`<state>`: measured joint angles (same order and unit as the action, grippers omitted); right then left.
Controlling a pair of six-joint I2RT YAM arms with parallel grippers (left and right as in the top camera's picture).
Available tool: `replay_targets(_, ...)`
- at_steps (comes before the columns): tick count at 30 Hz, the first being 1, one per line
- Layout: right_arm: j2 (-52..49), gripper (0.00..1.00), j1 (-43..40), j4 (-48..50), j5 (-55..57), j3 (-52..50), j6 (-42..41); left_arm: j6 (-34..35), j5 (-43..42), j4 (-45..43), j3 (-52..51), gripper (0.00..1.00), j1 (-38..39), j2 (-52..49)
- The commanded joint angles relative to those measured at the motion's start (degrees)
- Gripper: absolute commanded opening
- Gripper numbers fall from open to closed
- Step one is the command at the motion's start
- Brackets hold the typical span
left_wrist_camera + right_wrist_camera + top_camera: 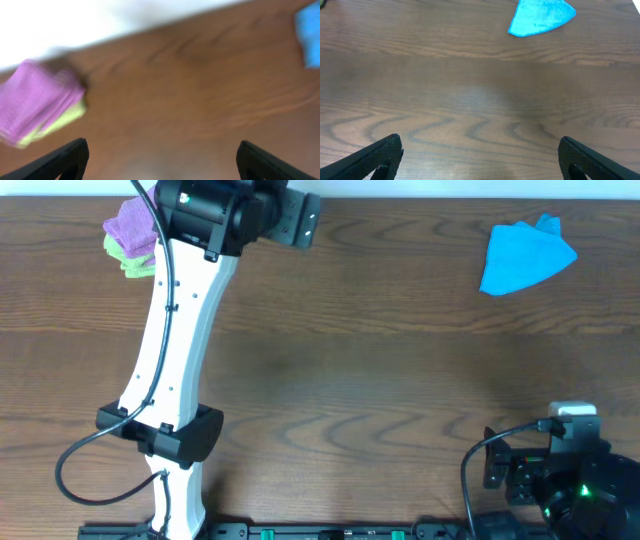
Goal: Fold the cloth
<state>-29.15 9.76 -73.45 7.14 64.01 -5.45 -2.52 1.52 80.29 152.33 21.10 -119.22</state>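
Now, purple cloth (129,222) folded small atop lime-green cloths (135,267), both arms' jaws wide apart, empty.

Left end effector (162,145), right end effector (480,139): agape

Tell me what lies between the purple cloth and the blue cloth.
Only bare wooden tabletop, per the left wrist view, from the purple cloth to the blue cloth. Overhead, the left arm hangs above the purple end.
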Motion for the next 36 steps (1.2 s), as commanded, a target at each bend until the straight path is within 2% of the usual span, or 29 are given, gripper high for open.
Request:
replay_targets(1, 0.0, 0.99, -0.4, -0.1, 0.3, -0.2, 0.4, 2.8, 6.4, 4.3, 0.2, 0.95, -2.1, 3.9)
replay_targets(3, 0.0, 0.99, -0.4, -0.1, 0.3, -0.2, 0.4, 5.3, 6.4, 9.7, 0.2, 0.95, -3.7, 8.1)
replay_targets(6, 0.0, 0.99, -0.4, -0.1, 0.3, -0.2, 0.3, 5.7, 8.3, 14.4, 0.2, 0.96, -4.3, 15.0)
replay_targets(13, 0.0, 0.99, -0.4, -0.1, 0.3, -0.2, 0.4, 5.7, 12.5, 16.2, -5.1, 0.95, -5.1, 29.6)
replay_targets(16, 0.0, 0.99, -0.4, -0.1, 0.3, -0.2, 0.4, 4.9, 11.4, 10.4, -14.6, 0.96, -8.7, 37.4)
replay_targets(21, 0.0, 0.99, -0.4, -0.1, 0.3, -0.2, 0.4, -0.6, 5.6, -0.7, -33.6, 0.95, -15.2, 50.1)
replay_targets(29, 0.0, 0.99, -0.4, -0.1, 0.3, -0.2, 0.4, -1.0, 1.3, -14.3, -63.9, 0.95, -25.5, 74.4)
replay_targets(36, 0.0, 0.99, -0.4, -0.1, 0.3, -0.2, 0.4, 0.1, -0.5, -27.5, -88.2, 0.96, -29.4, 93.6)
